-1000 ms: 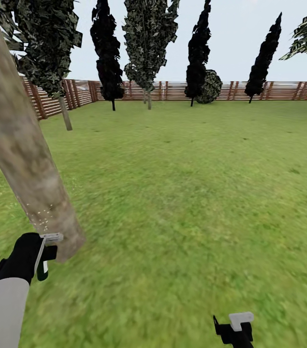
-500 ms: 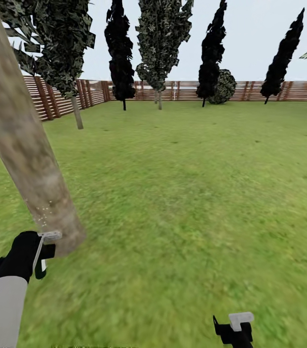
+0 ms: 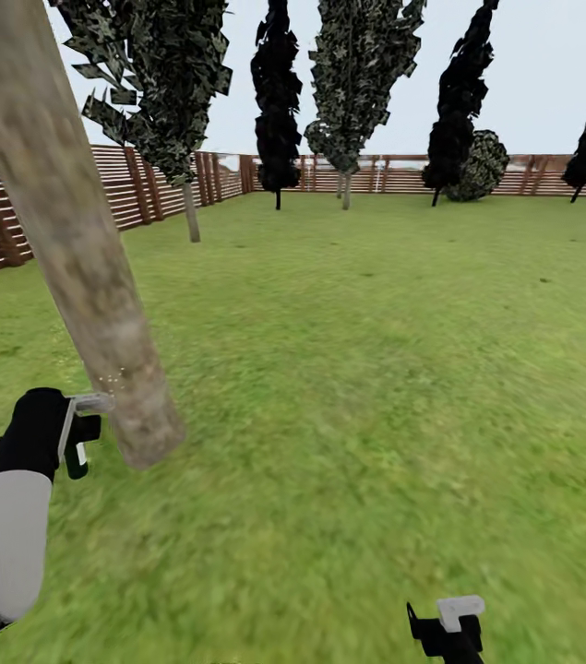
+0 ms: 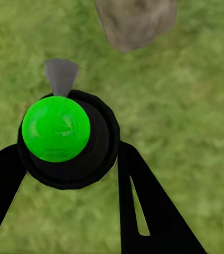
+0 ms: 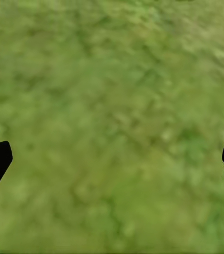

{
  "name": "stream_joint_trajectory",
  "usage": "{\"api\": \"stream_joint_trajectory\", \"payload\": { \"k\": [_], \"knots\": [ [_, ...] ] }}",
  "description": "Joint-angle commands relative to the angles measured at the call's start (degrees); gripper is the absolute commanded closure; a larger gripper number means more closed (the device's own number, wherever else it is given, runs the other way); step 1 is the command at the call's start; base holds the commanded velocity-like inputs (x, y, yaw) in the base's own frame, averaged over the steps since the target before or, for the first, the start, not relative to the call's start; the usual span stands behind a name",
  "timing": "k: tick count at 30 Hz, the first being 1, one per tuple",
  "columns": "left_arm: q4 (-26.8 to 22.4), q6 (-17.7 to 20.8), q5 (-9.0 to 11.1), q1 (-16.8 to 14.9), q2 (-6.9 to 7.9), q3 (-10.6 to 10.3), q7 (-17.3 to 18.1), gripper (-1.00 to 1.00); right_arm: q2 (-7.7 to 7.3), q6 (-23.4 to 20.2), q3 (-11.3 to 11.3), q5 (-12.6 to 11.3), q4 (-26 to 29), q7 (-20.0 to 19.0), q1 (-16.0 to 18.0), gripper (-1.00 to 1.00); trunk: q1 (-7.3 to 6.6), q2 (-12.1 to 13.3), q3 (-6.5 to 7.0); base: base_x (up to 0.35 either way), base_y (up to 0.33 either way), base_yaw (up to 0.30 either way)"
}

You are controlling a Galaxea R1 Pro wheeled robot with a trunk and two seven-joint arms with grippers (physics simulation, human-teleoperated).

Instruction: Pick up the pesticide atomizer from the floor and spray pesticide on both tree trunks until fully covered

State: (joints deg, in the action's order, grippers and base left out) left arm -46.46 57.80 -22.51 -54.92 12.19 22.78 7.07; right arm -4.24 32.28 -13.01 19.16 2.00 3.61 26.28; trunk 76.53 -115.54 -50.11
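Left gripper: clamped around the pesticide atomizer, one black finger on each side of its round black body. Atomizer: bright green dome cap on black, with a grey nozzle at the front pointing toward the base of the tree trunk. In the head view the same gripper sits low on the robot's left, at the end of a black and pale grey arm, with the atomizer just beside the trunk.

Tree trunk: beige-grey, blotchy brown bark, branchless, leaning across the head view from the top corner down to the lawn; a few pale specks show on the bark near the nozzle (too small to say what they are).

Right gripper: low on the robot's right, over grass; its fingertips stand wide apart at the edges of the right wrist view, nothing between them.

Background: brown slat fence ringing the lawn; several near-black columnar conifers; two mottled green-leaved trees, one near the fence and one further back; a round shrub by the far fence.
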Motion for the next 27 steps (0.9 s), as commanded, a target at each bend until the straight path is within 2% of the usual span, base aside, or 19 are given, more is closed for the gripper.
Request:
{"api": "stream_joint_trajectory", "payload": {
  "k": [1,3,10,16,23,27],
  "knots": [
    [0.04,0.2,-0.3,-0.64,0.58,0.15,0.58,1.0,-0.02,0.15,-0.26,0.62,-0.06,0.34,0.04,-1.0,-0.01,-0.02,-0.06,0.047,-0.268,0.276],
    [0.12,0.2,-0.23,-1.11,1.22,0.13,0.58,1.0,-0.02,0.15,-0.26,0.62,-0.04,0.34,0.06,-1.0,-0.01,-0.02,-0.06,0.179,-0.217,0.187],
    [0.14,0.21,-0.25,-0.68,0.74,-0.01,0.58,1.0,-0.15,0.24,-0.26,0.57,-0.04,0.39,0.01,-1.0,-0.01,-0.02,-0.06,0.27,-0.161,0.017],
    [0.11,0.21,-0.25,-0.69,1.16,0.07,0.58,1.0,-0.15,0.24,-0.26,0.53,0.02,0.35,0.06,-1.0,-0.01,-0.02,-0.06,0.33,0.028,0.0],
    [0.05,0.17,-0.11,-0.7,0.47,0.05,0.58,1.0,-0.07,0.24,-0.26,0.53,0.03,0.34,0.02,-1.0,-0.01,-0.02,-0.06,0.059,-0.073,0.225],
    [0.05,0.19,-0.07,-0.64,0.46,-1.42,0.58,1.0,-0.15,0.24,-0.26,0.56,-0.04,0.42,0.04,-1.0,-0.01,-0.02,-0.06,0.134,-0.246,0.02]
  ]
}}
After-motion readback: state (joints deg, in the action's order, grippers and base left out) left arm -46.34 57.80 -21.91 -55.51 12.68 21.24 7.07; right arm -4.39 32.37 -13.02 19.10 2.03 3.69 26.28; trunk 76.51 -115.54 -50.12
